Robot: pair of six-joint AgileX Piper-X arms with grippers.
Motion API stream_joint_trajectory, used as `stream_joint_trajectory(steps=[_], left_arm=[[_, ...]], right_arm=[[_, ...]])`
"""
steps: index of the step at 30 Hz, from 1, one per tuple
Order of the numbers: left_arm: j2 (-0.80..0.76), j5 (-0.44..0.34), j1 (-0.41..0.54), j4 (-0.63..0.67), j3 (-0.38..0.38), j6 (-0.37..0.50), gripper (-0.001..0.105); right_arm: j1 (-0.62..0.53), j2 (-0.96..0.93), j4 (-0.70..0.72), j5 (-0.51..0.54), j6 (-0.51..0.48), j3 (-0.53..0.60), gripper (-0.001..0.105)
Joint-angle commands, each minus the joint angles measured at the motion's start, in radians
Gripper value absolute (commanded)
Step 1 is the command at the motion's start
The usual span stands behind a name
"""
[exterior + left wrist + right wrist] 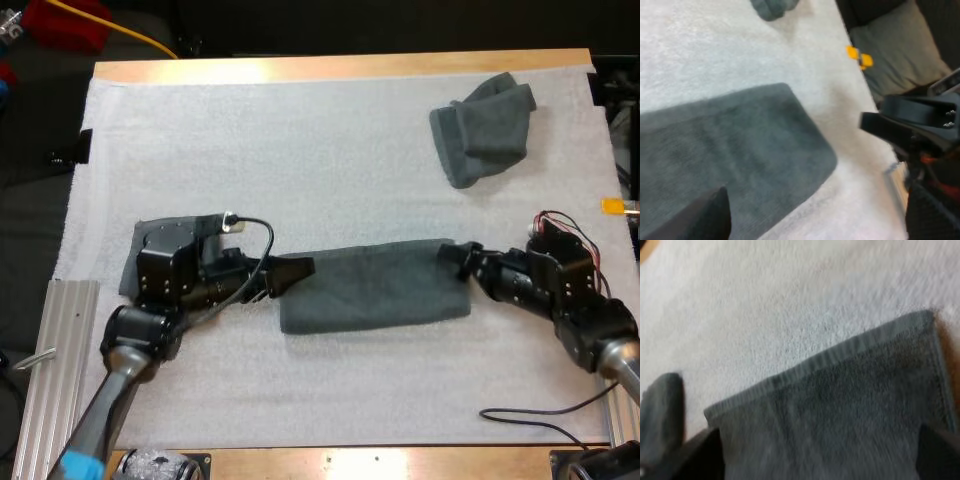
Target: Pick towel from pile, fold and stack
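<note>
A folded dark grey-green towel (375, 285) lies flat across the middle of the mat. My left gripper (292, 272) is at its left end. In the left wrist view one finger (705, 220) rests low over the towel (730, 160), off to one side, so the jaws stand open. My right gripper (452, 258) is at the towel's right end. Its fingers (697, 452) stand wide apart over the towel (840, 410), open. A crumpled towel (485, 125) sits at the far right. Another folded towel (140, 250) lies under my left arm.
The white mat (300, 150) covers most of the wooden table. A ribbed metal rail (60, 360) lies along the mat's left edge. A loose black cable (540, 415) trails on the mat near the front right.
</note>
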Motion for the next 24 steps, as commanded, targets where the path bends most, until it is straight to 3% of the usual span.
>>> stream_joint_trajectory(steps=[1, 10, 15, 24], left_arm=[[-0.026, -0.023, -0.011, 0.038, -0.006, 0.021, 0.07], [-0.177, -0.215, -0.152, 0.264, -0.006, 0.08, 0.07], [-0.225, -0.303, -0.256, 0.343, -0.019, 0.084, 0.07], [-0.236, -0.496, -0.42, 0.499, -0.142, 0.101, 0.07]], right_arm=[[-0.006, -0.023, 0.04, 0.002, -0.028, -0.005, 0.075], [-0.006, -0.141, 0.241, 0.036, -0.107, -0.005, 0.075], [-0.006, -0.176, 0.394, 0.081, -0.216, -0.036, 0.075], [-0.006, -0.182, 0.608, 0.185, -0.389, -0.194, 0.075]])
